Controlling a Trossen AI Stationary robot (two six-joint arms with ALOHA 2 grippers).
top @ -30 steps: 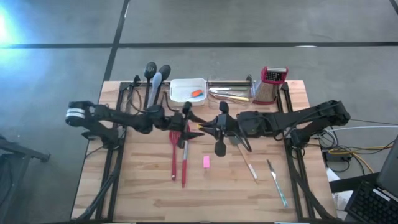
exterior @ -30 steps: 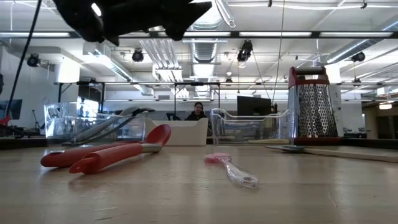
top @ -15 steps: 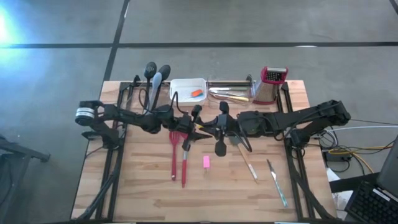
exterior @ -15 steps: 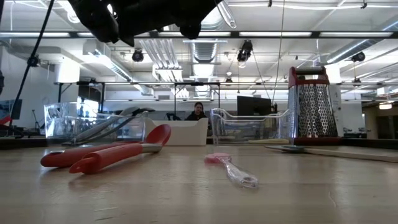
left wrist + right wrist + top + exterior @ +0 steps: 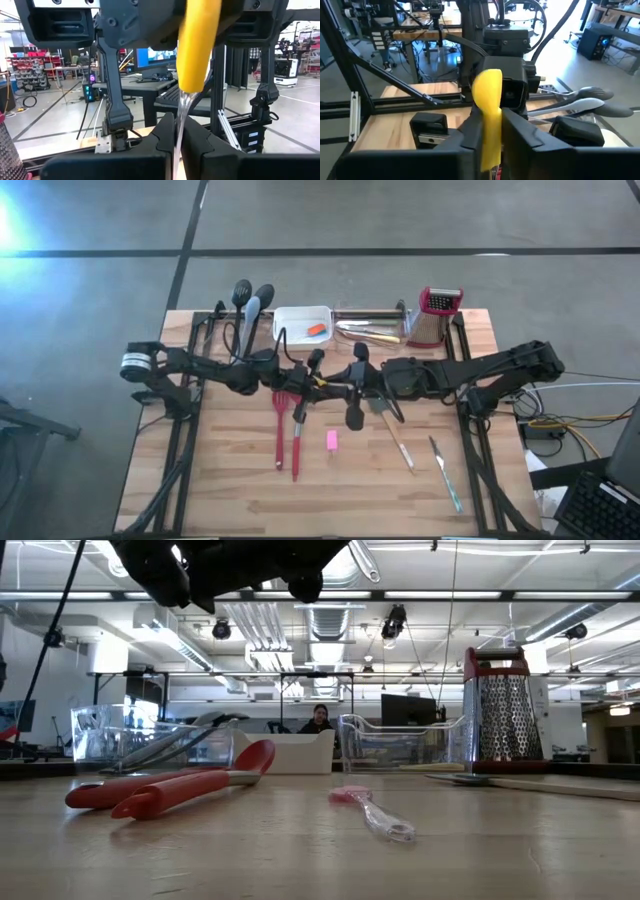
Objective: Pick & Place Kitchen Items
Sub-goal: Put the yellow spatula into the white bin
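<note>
Midair, both grippers (image 5: 325, 383) on yellow-headed utensil (image 5: 199, 45).

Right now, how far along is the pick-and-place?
Still under way: small orange block in the white rectangular tray. In hand: yellow-headed clear-handled utensil, mid-air over table centre, left gripper shut on its clear end, right gripper at the yellow head. Left: two red long-handled spatulas, small pink-headed utensil, one thin knife and a wooden-handled spatula on the wooden table.

Pale wooden plank table (image 5: 230, 480), glossy red plastic spatulas (image 5: 170, 788), perforated shiny metal grater (image 5: 504, 718), matt yellow head (image 5: 200, 42).
</note>
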